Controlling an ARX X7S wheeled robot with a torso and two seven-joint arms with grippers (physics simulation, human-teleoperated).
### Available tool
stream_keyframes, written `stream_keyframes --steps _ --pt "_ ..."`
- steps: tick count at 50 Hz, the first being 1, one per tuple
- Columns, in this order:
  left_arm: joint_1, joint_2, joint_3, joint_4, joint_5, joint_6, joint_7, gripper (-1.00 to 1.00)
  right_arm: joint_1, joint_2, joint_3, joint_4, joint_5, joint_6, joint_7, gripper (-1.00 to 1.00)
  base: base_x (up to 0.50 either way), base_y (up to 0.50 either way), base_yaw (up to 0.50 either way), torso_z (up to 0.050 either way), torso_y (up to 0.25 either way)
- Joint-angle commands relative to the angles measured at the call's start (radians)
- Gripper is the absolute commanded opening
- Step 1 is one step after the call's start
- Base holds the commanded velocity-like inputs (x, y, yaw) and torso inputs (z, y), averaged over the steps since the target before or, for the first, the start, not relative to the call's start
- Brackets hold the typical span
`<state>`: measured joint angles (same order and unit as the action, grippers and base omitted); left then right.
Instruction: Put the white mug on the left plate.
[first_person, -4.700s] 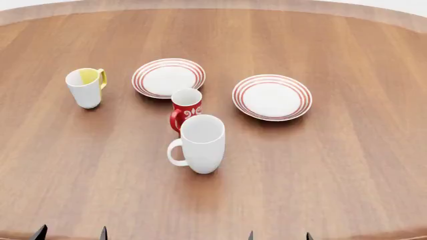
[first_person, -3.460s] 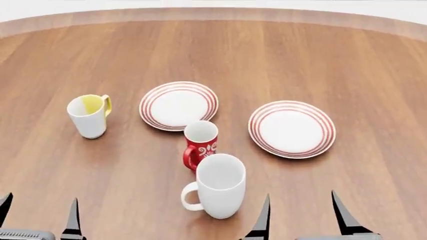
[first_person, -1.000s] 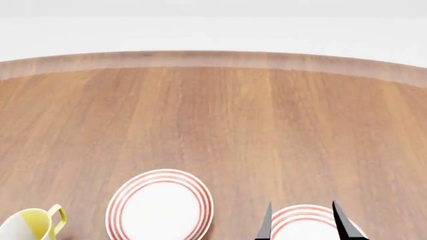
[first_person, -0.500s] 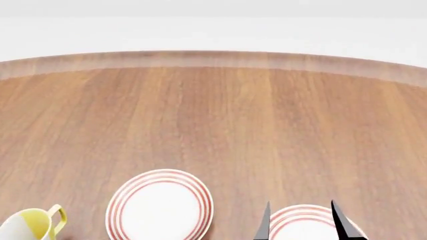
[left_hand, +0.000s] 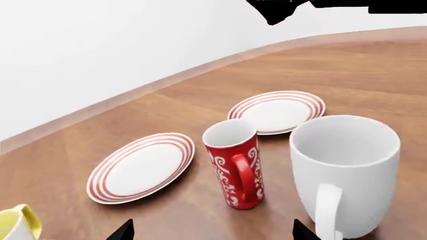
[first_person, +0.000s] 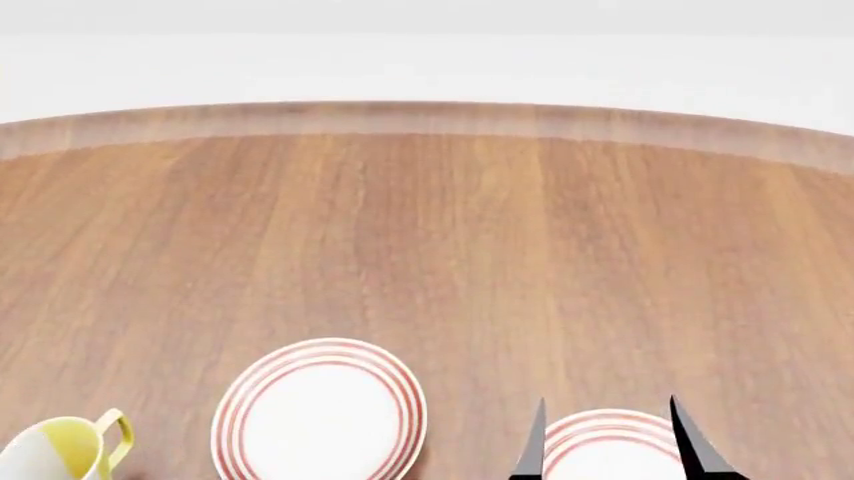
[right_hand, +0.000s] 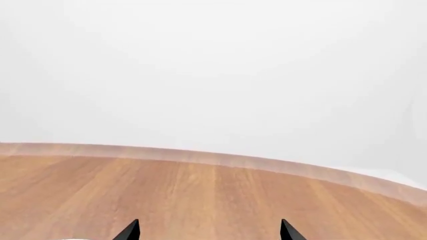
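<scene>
The tall all-white mug (left_hand: 345, 172) stands upright on the table in the left wrist view, handle toward the camera; it is out of the head view. The left plate (first_person: 320, 412) with red rings lies flat at the head view's lower edge, and also shows in the left wrist view (left_hand: 143, 166). My left gripper (left_hand: 212, 234) is open and empty, its tips low before the red mug and the white mug. My right gripper (first_person: 611, 445) is open and empty above the right plate; in the right wrist view (right_hand: 209, 231) its tips are wide apart.
A small red mug with white swirls (left_hand: 233, 169) stands beside the white mug, between it and the left plate. The right plate (first_person: 607, 448) lies under my right gripper. A white mug with yellow inside (first_person: 54, 452) stands left of the left plate. The table's far edge (first_person: 427, 112) curves behind.
The head view rose off the mugs earlier. In the last second only my right gripper's tips shifted slightly to the right and up; the plates stay put.
</scene>
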<state>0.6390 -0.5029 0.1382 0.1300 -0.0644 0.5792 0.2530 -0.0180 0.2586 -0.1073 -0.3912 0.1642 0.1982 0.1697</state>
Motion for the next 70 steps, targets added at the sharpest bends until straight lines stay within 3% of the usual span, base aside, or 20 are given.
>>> stream_keyframes --steps 1,8,11,13,17,27,45,70 --pt "-0.063 0.030 0.094 -0.089 0.047 0.010 0.055 1.00 0.001 0.005 -0.003 -0.008 0.010 0.005 0.005 1.00 0.00 0.00 0.00 0.000 0.000" --pt "-0.093 0.043 0.128 -0.125 0.059 0.007 0.074 1.00 0.002 0.009 -0.008 0.000 0.009 0.003 0.006 1.00 0.00 0.00 0.00 0.000 0.000" --pt "-0.066 0.020 0.126 -0.029 0.051 -0.063 0.081 1.00 0.004 0.011 -0.004 -0.007 0.014 0.008 0.007 1.00 0.00 0.00 0.00 0.000 0.000" --pt "-0.104 0.037 0.153 -0.123 0.071 -0.020 0.096 1.00 0.004 0.013 -0.002 -0.017 0.018 0.013 0.010 1.00 0.00 0.00 0.00 0.000 0.000" --pt "-0.125 0.027 0.170 -0.100 0.044 -0.068 0.129 1.00 0.004 0.015 -0.007 -0.024 0.017 0.023 0.013 1.00 0.00 0.00 0.00 0.000 0.000" --pt "-0.161 0.057 0.213 -0.181 0.024 0.051 0.161 1.00 -0.002 0.022 0.010 -0.041 0.057 0.024 0.004 1.00 0.00 0.00 0.00 0.000 0.000" --pt "-0.282 0.101 0.271 -0.388 0.012 0.045 0.220 1.00 0.010 0.029 -0.004 -0.062 0.052 0.044 0.020 1.00 0.00 0.00 0.00 0.000 0.000" --pt "-0.361 0.119 0.293 -0.455 0.036 0.007 0.227 1.00 0.016 0.036 -0.007 -0.048 0.058 0.034 0.031 1.00 0.00 0.00 0.00 0.000 0.000"
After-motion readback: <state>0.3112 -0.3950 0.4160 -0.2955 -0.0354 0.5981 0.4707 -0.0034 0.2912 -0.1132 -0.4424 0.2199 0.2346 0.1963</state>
